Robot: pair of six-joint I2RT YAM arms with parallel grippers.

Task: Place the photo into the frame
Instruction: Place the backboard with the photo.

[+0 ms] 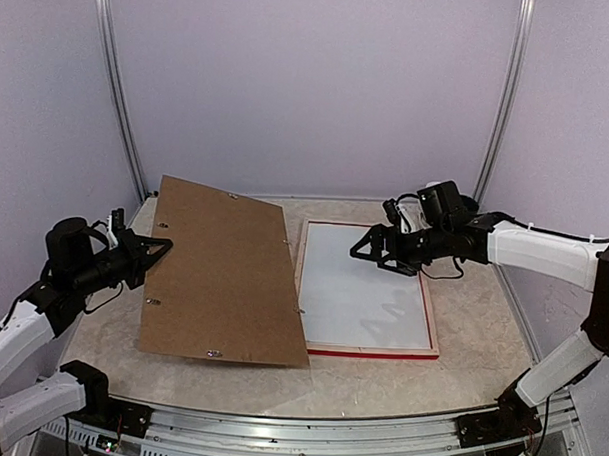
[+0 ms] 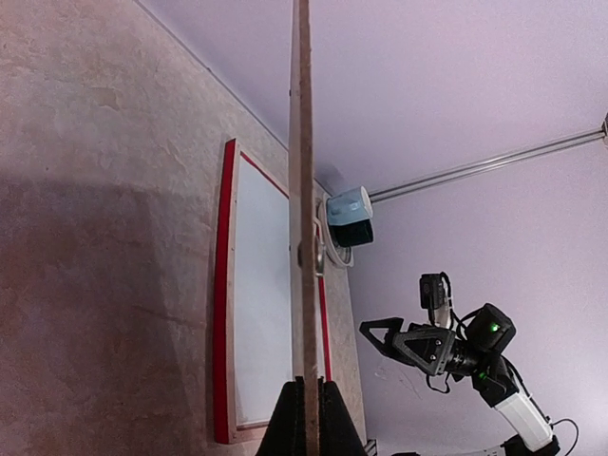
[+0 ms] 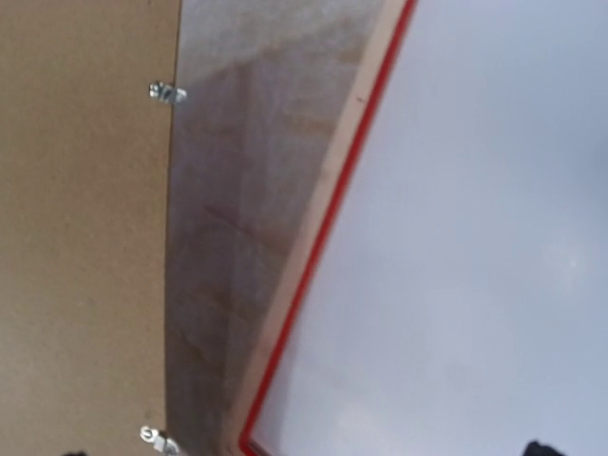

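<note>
The frame (image 1: pixel 370 352) lies flat on the table, right of the middle, with pale wood along the rim and red sides (image 3: pixel 323 237). A white sheet (image 1: pixel 362 290) fills it; the photo's sunset picture shows nowhere. My left gripper (image 1: pixel 154 251) is shut on the left edge of the brown backing board (image 1: pixel 223 275), which hangs tilted above the table, left of the frame. In the left wrist view the board (image 2: pixel 304 190) is edge-on between the fingers (image 2: pixel 287 423). My right gripper (image 1: pixel 369 254) hovers open over the frame's far part, holding nothing.
Small metal clips (image 3: pixel 166 92) stick out along the board's edges. Purple walls close in the back and sides, with metal posts (image 1: pixel 119 91) at the back corners. A metal rail (image 1: pixel 307 428) runs along the near table edge between the arm bases.
</note>
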